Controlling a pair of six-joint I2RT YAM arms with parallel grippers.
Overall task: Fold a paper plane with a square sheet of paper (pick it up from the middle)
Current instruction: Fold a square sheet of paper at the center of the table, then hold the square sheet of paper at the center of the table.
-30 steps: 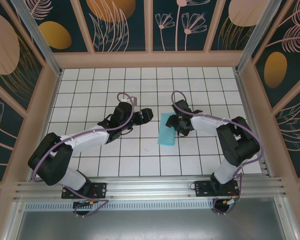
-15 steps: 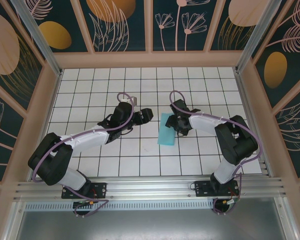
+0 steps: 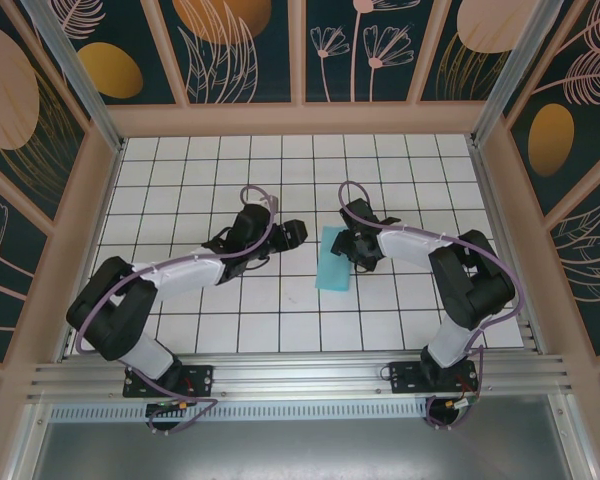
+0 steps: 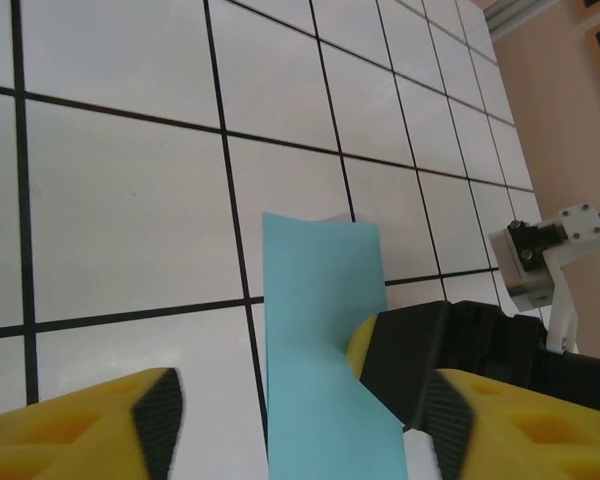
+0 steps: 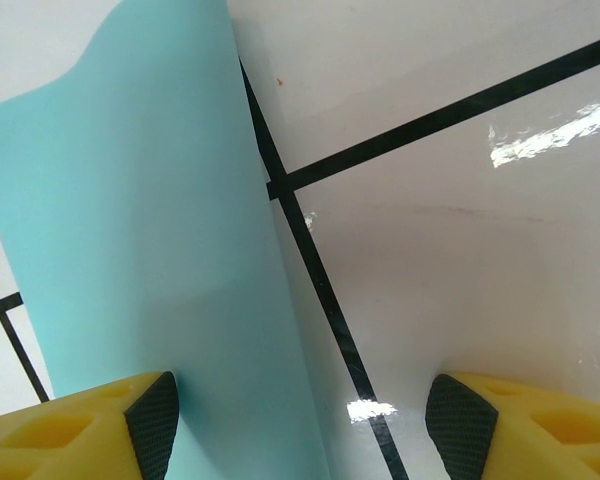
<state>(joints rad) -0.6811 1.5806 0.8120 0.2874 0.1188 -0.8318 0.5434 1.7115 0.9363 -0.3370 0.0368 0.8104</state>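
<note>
The left arm has drawn its elbow in and stretched flatter towards the square sheet of paper (image 3: 334,262), while the right arm has barely shifted. The sheet lies flat on the white tiled table (image 3: 180,190) as a narrow, smooth cyan strip, with its far edge slightly lifted and wavy. The left gripper (image 3: 292,233) sits just left of the sheet, apart from it. Its yellow fingers (image 4: 130,425) are spread with nothing held. The right gripper (image 3: 352,246) stands over the sheet's far right edge, and its black body (image 4: 450,340) blocks that side. Its jaws gape, with one pad (image 5: 155,410) over paper and the other over bare glossy tile.
</note>
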